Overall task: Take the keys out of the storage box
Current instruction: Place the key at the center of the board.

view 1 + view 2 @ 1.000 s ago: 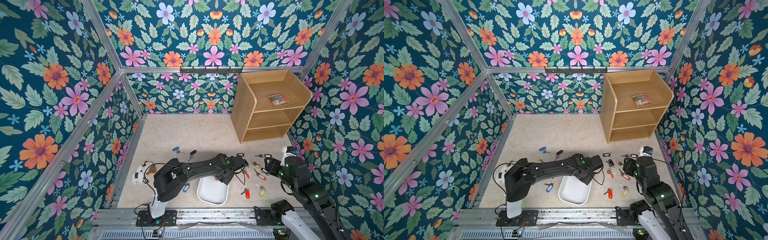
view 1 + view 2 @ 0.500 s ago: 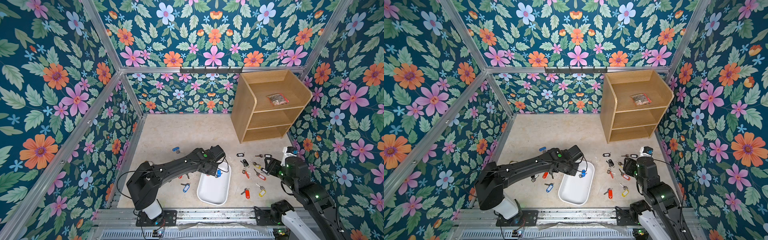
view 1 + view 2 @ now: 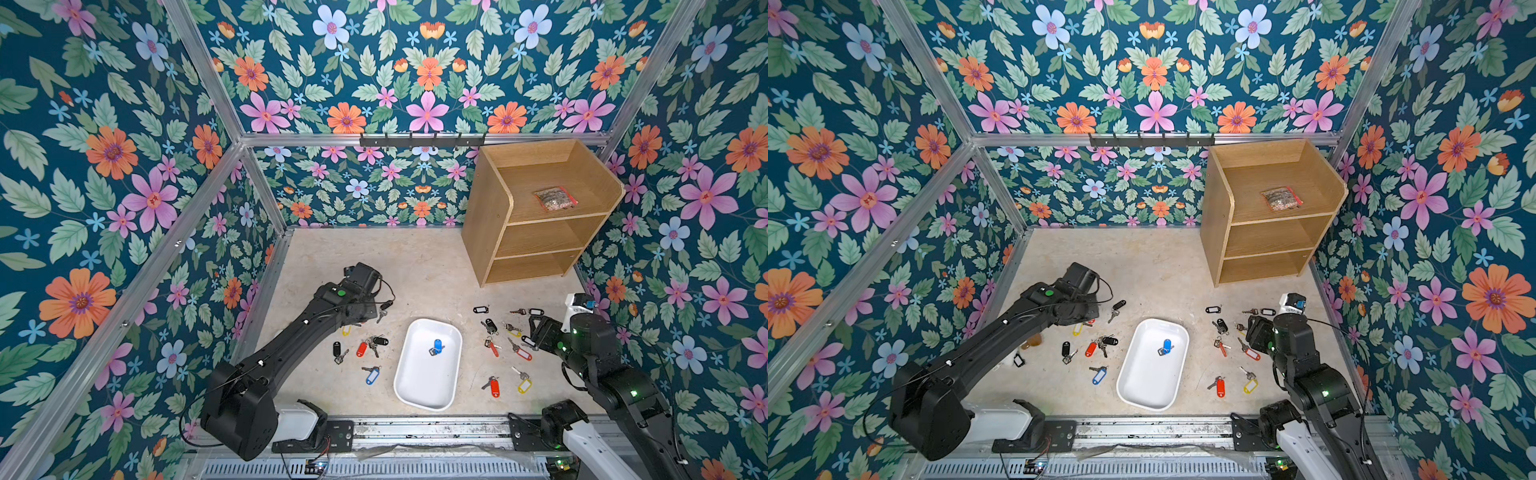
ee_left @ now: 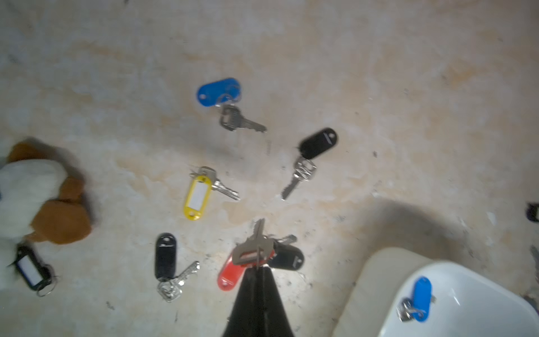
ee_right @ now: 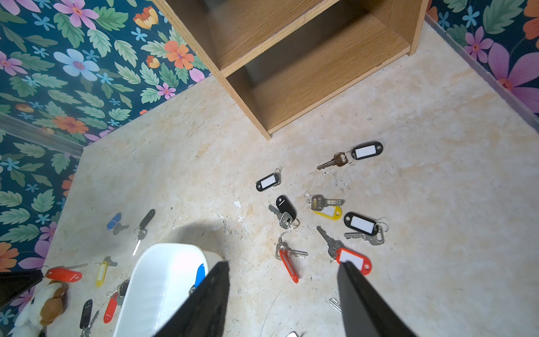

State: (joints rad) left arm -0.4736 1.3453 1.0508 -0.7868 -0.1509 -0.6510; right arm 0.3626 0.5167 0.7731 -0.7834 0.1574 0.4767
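Observation:
The white storage box (image 3: 415,399) (image 3: 1142,395) lies near the front and holds one blue-tagged key (image 3: 436,346) (image 4: 420,294) (image 5: 199,274). Other keys lie on the floor: some to its left, such as a red-tagged one (image 3: 361,349) and a yellow-tagged one (image 4: 198,198), and several to its right (image 3: 519,353). My left gripper (image 4: 258,267) is shut, high over the left group. A silver key (image 4: 252,248) shows at its tips, and I cannot tell if they touch. My right gripper (image 5: 284,264) (image 3: 536,332) hangs open over the right group, holding nothing.
A wooden shelf unit (image 3: 536,216) stands at the back right with a clear packet (image 3: 555,198) on its top shelf. A brown and white plush toy (image 4: 38,198) lies at the far left beside the left arm (image 3: 291,340). Flowered walls close in the back and both sides.
My left arm has swung from over the box's right side back to the left of the box, its gripper shut throughout. The blue-tagged key and the right arm have not moved.

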